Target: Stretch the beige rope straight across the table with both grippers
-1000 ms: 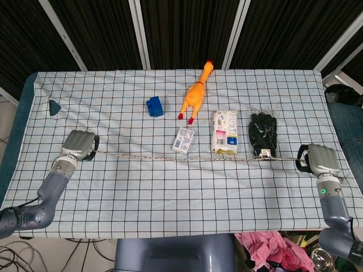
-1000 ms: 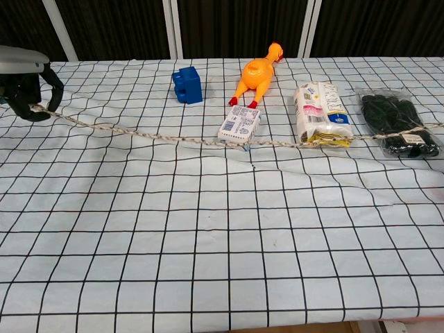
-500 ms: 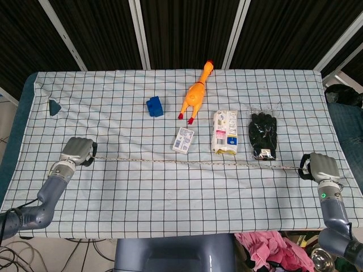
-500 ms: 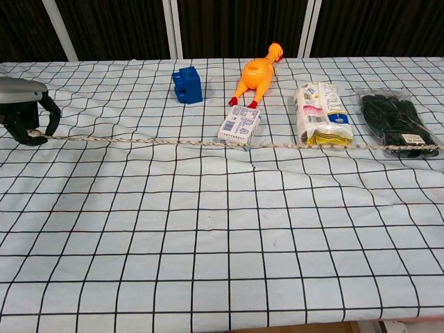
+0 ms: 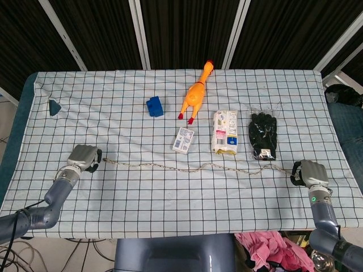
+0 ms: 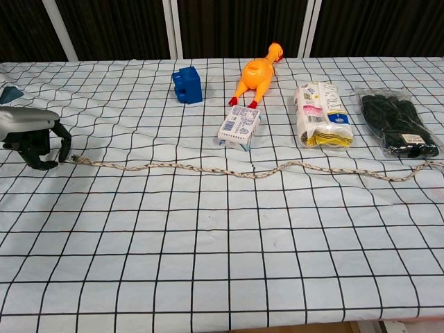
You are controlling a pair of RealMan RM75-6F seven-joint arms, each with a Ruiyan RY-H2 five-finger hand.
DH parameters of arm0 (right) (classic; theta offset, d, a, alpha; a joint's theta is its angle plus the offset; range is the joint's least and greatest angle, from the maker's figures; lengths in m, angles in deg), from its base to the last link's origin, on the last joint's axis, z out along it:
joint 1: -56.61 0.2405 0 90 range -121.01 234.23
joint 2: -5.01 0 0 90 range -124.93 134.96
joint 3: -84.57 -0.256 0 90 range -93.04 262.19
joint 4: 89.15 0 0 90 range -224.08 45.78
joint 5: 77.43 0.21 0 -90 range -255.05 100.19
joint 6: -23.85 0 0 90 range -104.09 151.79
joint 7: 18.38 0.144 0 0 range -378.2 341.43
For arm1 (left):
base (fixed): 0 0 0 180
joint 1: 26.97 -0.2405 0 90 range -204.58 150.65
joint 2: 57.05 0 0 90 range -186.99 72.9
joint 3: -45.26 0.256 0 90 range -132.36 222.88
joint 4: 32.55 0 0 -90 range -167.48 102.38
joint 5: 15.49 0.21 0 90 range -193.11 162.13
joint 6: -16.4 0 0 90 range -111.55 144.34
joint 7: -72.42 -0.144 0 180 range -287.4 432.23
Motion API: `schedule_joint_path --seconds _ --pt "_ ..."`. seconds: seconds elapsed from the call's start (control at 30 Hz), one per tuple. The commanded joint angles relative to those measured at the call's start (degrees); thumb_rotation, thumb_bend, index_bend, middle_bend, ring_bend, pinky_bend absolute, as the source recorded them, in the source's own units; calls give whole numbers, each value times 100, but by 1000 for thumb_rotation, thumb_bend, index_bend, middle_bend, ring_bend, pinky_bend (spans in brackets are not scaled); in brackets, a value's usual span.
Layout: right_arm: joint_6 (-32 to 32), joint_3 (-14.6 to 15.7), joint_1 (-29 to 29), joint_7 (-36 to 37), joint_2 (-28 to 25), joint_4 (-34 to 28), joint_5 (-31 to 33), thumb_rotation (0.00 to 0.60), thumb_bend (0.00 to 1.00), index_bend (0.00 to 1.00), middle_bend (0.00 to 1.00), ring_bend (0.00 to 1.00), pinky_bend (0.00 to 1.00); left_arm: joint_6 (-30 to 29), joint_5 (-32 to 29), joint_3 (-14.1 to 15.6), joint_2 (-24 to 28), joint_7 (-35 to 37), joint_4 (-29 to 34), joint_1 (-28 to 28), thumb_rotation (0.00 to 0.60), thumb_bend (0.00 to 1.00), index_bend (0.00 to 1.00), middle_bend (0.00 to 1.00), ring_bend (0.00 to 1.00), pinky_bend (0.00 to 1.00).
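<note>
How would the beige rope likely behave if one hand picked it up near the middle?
The beige rope would probably droop on both sides: it lies in soft waves on the tablecloth, so it looks floppy rather than stiff. It looks thin and braided, so likely light and not slippery. It shouldn't roll.

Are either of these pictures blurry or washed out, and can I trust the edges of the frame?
Head view: sharp and evenly lit, with soft shadows under the rubber chicken and no glare on the checked cloth. Chest view: also sharp, but the grid lines bow, so the lens distorts toward the edges, and the left hand sits at the border while the right hand is cropped out.
</note>
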Motion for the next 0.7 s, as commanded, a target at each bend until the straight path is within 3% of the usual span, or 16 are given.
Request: schedule_joint_path --seconds 0.03,0.2,0.27,0.43,0.53,0.7 --pt "-2 19 19 -99 32 48 24 600 316 492 876 1000 1000 19 40 -15 -31 -13 -26 -1 600 394 460 1000 944 854" --pt "-157 122 106 -540 -246 -154 287 600 50 84 842 980 994 -249 97 -191 177 -14 210 -10 600 283 354 1000 943 853" --pt "-211 105 150 -651 -430 -352 446 600 11 8 820 969 983 -449 172 -288 349 -28 431 -15 600 223 312 997 932 851" --pt "8 -332 68 -138 -1026 -1126 489 600 0 0 648 842 867 -1035 424 -546 982 -31 1375 -96 600 155 278 886 816 799" --pt "191 -440 -57 10 -1612 -1813 277 600 0 0 469 702 717 -1395 536 -621 1440 -147 2060 -190 600 102 278 753 672 689" --pt "1078 -573 -337 -122 -2547 -3044 0 600 1 0 234 402 377 -2181 735 -644 2167 -416 3297 -498 600 67 230 440 293 340"
